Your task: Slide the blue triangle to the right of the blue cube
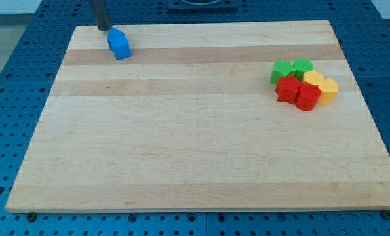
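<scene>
Pushing the blue block [119,44] well means getting my tip [104,29] squarely behind the face that points away from where it has to go, then sliding steadily so the piece does not spin off to one side. Two blue pieces show, near the board's top-left corner, the triangle and the cube pressed together, so I judge the first need is to sort out which part to move. My tip sits at the board's top edge, just beside the blue pieces on their upper-left, close enough that I cannot say whether it touches. The rod stands nearly upright and runs out of the view's top. No jaws exist on this rod to open or close. Green, red and yellow blocks [303,83] cluster well apart at the view's right.
</scene>
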Tool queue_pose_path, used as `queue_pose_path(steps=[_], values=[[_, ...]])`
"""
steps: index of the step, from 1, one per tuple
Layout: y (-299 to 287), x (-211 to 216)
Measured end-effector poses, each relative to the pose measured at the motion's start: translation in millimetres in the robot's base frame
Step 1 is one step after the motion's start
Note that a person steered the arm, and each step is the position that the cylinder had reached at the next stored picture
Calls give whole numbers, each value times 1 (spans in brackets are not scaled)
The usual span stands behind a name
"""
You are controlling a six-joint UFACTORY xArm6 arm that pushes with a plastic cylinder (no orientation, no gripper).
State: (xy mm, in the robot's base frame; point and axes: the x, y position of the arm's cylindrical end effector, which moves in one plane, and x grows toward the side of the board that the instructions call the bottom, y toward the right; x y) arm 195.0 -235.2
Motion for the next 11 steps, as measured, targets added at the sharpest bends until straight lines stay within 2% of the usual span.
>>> queue_pose_path(steps=[2,4,11], values=[[-1,43],[9,44],[112,49]])
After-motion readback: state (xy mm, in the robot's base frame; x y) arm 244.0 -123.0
